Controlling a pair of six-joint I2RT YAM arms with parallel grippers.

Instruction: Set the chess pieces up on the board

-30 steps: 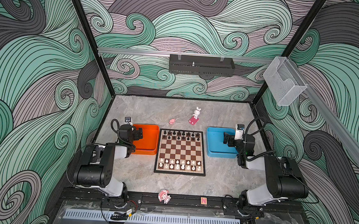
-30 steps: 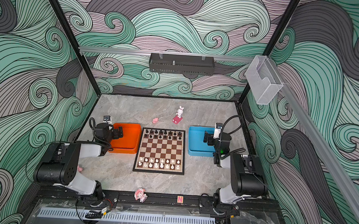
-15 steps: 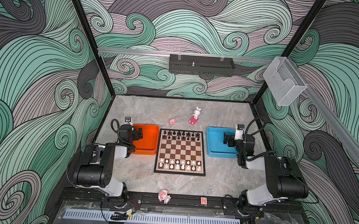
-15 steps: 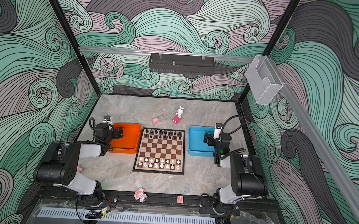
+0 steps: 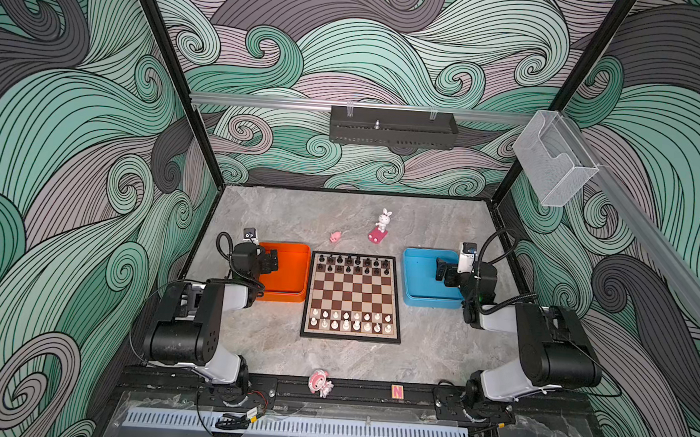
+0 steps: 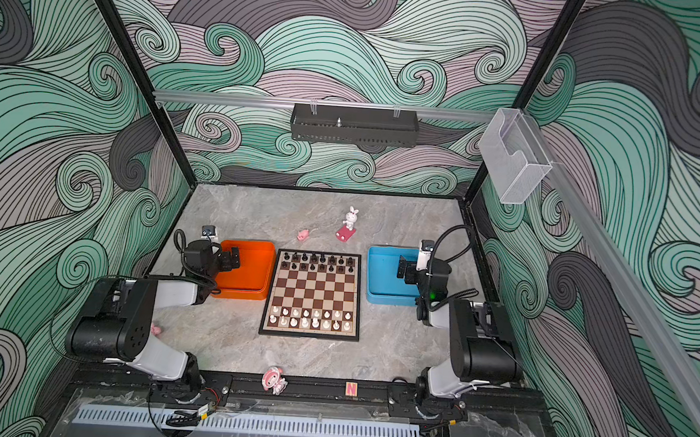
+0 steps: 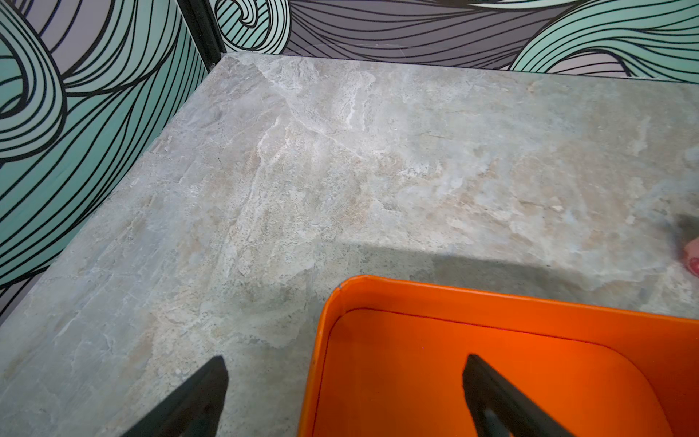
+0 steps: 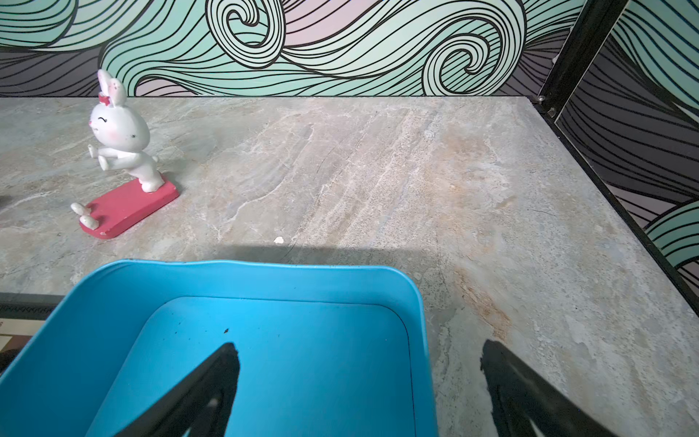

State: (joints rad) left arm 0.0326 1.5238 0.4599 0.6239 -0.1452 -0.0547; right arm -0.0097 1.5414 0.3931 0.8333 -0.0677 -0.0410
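The board (image 5: 352, 296) (image 6: 313, 294) lies flat in the table's middle in both top views. Black chess pieces (image 5: 353, 264) (image 6: 317, 262) fill its two far rows, and white chess pieces (image 5: 350, 320) (image 6: 311, 318) fill its two near rows. My left gripper (image 5: 273, 260) (image 7: 346, 369) hovers open over the outer edge of the orange tray (image 5: 291, 272) (image 7: 529, 314), holding nothing. My right gripper (image 5: 441, 271) (image 8: 359, 357) is open too, straddling the outer wall of the blue tray (image 5: 419, 282) (image 8: 264, 280). Both trays show bare floors.
A white rabbit figure on a pink base (image 5: 380, 226) (image 8: 121, 159) and a small pink toy (image 5: 334, 236) stand behind the board. Another pink figurine (image 5: 320, 383) and a small red block (image 5: 397, 391) sit on the front rail. Patterned walls close in three sides.
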